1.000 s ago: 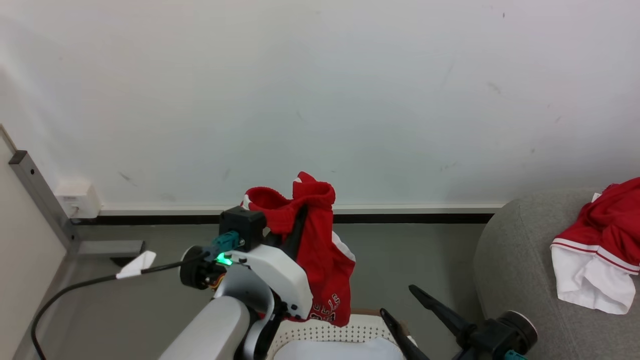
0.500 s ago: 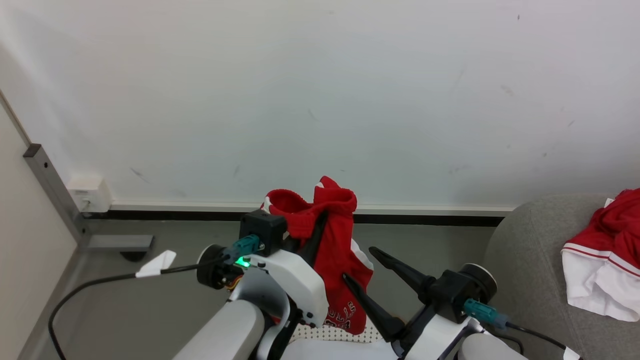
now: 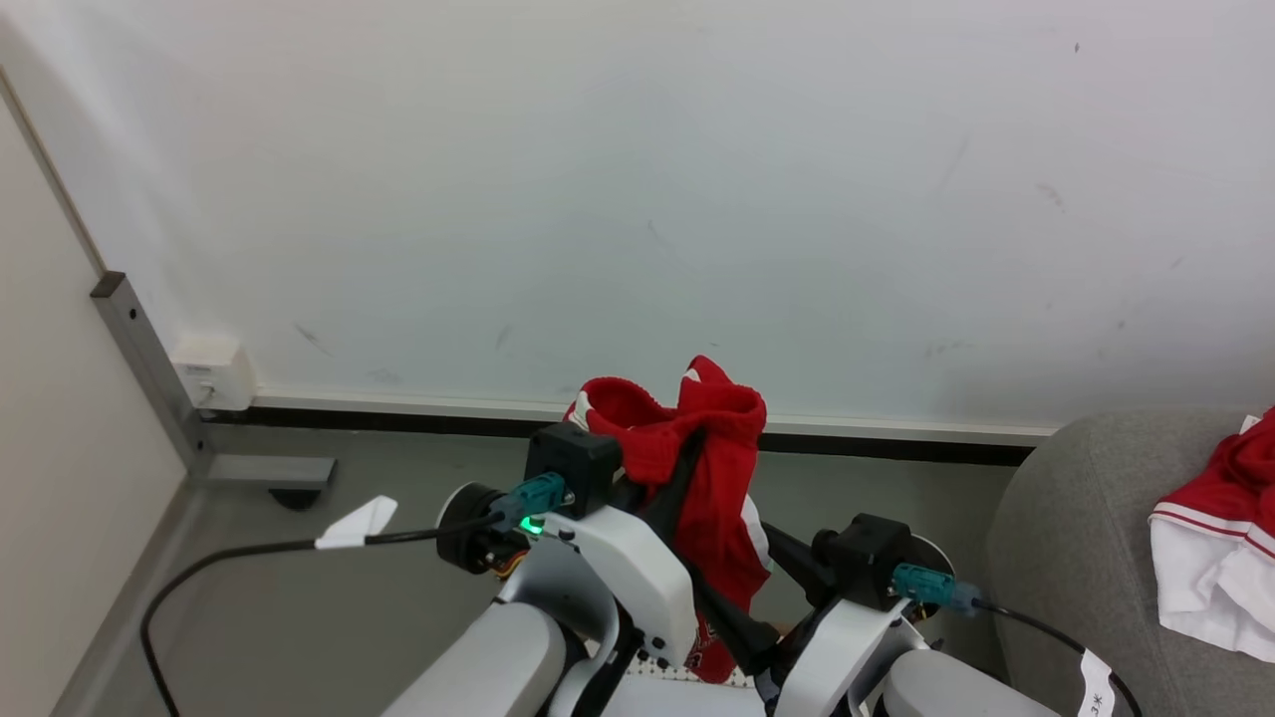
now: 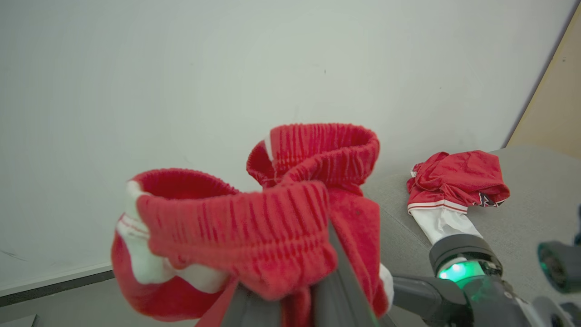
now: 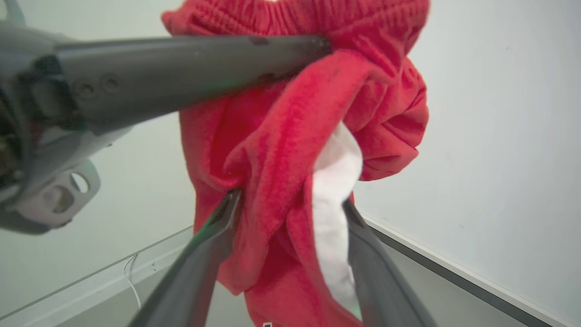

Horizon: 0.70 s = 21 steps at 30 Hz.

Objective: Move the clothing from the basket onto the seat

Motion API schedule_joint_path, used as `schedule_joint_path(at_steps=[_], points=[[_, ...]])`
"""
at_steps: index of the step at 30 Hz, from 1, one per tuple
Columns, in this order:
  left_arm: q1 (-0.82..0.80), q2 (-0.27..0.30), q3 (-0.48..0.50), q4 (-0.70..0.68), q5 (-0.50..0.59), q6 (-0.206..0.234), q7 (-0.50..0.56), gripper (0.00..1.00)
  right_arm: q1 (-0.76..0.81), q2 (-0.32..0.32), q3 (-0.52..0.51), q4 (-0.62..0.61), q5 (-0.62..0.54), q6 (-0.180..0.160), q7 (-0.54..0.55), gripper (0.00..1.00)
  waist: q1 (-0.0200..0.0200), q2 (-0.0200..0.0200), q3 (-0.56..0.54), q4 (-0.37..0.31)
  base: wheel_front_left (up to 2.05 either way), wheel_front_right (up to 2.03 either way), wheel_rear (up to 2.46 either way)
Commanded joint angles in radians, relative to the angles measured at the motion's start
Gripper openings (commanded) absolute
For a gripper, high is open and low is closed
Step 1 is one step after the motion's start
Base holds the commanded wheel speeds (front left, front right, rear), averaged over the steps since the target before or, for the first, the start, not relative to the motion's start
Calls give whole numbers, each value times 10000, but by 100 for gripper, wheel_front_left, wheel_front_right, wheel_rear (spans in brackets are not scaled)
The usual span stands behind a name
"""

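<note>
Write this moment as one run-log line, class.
left gripper: shut on red garment, lifted | right gripper: open, astride its hanging cloth | seat: second garment lies there

The left arm is raised before the body, its pale forearm point(image 3: 618, 573) slanting up and the left gripper point(image 3: 687, 453) held high, pinched tight on the bunched top of a red garment point(image 3: 722, 498). The right arm reaches in from the lower right. The right gripper point(image 5: 290, 200) points toward the left one, dark fingers spread, one on either side of the hanging cloth
</note>
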<state>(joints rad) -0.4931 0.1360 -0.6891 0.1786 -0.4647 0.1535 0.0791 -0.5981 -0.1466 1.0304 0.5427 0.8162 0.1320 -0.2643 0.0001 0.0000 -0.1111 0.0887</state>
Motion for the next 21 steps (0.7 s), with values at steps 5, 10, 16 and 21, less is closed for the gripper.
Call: schedule_joint_path(at_steps=[5, 10, 16, 21], points=[[-129, -53, -68, -71, -73, -29, 32, 0, -250, 159, 144, 384, 79, -26, 3, 76, -1, 0, 40, 17, 0, 0, 0], [-96, 48, -74, 23, -94, 12, 39, 0, -78, 313, -161, 240, 11, -26, 1, 0, -1, 0, 48, -11, 0, 0, 0], [22, 163, -49, 164, -131, 68, -51, 21, 114, 72, -577, -15, -143, -26, 1, 0, -1, 0, 47, -103, 0, 0, 0], [47, 195, -94, 267, -105, 94, -112, 100, 234, -75, -976, -105, -255, -26, 1, 0, -1, 0, 84, -195, 0, 0, 0]])
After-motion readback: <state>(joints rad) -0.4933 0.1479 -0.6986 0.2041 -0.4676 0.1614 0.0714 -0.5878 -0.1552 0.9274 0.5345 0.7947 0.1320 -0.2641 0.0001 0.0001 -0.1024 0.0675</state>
